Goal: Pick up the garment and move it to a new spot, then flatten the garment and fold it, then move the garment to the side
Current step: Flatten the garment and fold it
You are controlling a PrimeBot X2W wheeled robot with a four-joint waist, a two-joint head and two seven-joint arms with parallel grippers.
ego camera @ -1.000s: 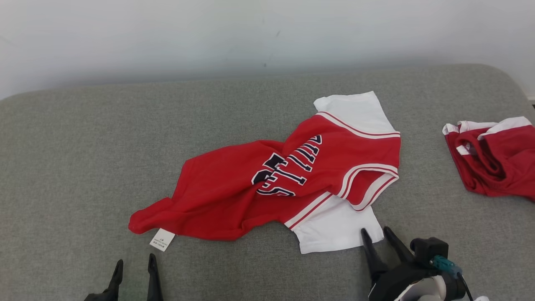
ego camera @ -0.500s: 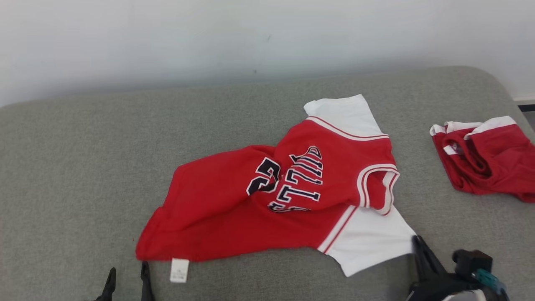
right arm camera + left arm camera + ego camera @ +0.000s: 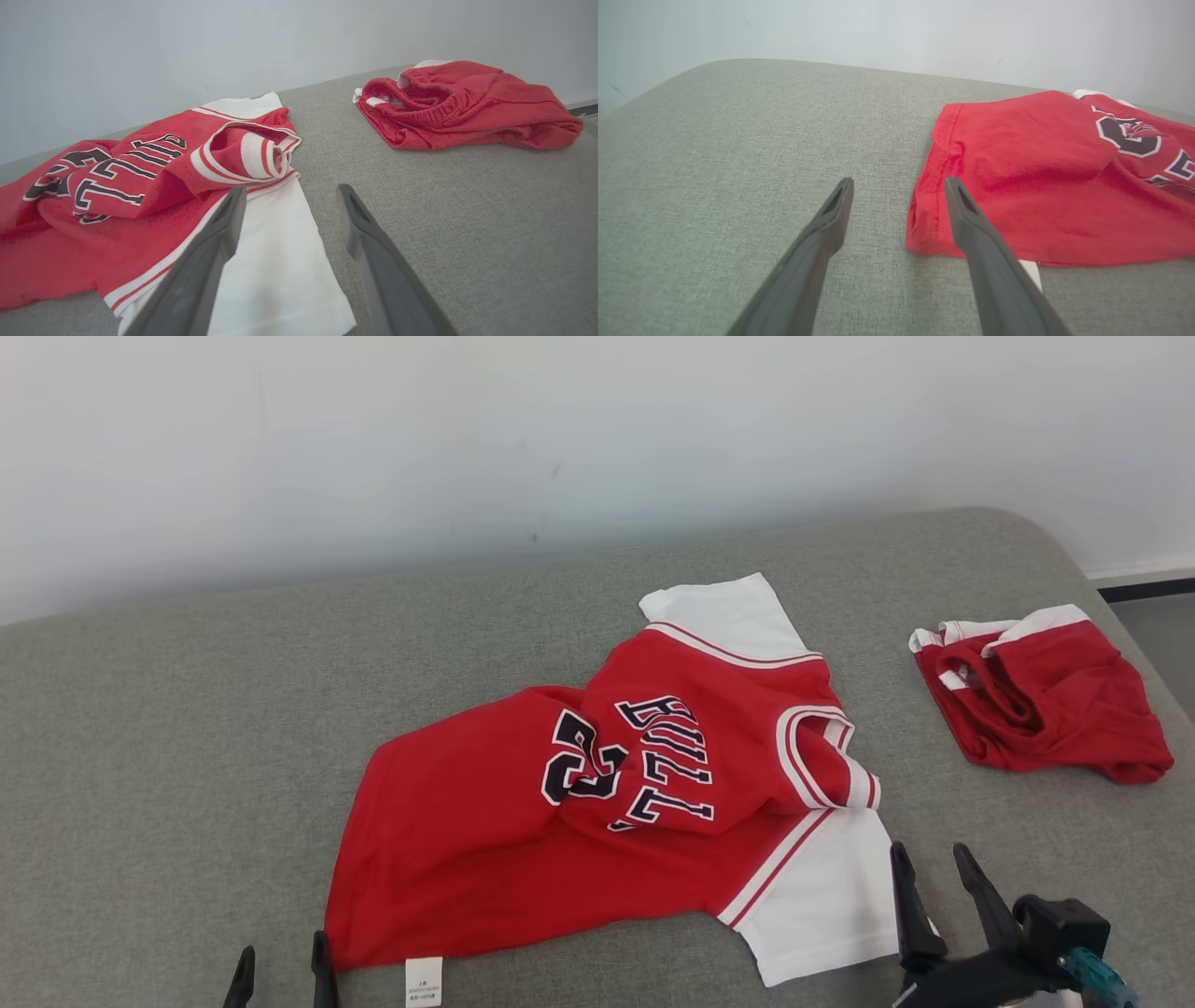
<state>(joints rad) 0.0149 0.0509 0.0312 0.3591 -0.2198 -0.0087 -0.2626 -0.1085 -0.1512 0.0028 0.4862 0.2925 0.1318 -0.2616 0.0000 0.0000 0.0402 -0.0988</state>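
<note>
Your left jaws apart and empty by the hem corner, red jersey (image 3: 467,859) rumpled mid-bench (image 3: 168,756), your right jaws apart over its white sleeve (image 3: 822,915) edge, red shorts (image 3: 1046,719) well apart, far right.

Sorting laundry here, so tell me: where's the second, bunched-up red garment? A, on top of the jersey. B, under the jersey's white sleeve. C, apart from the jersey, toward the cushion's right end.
C: the bunched red garment lies on the grey cushion to the right of the jersey, with bare cushion between them.
</note>
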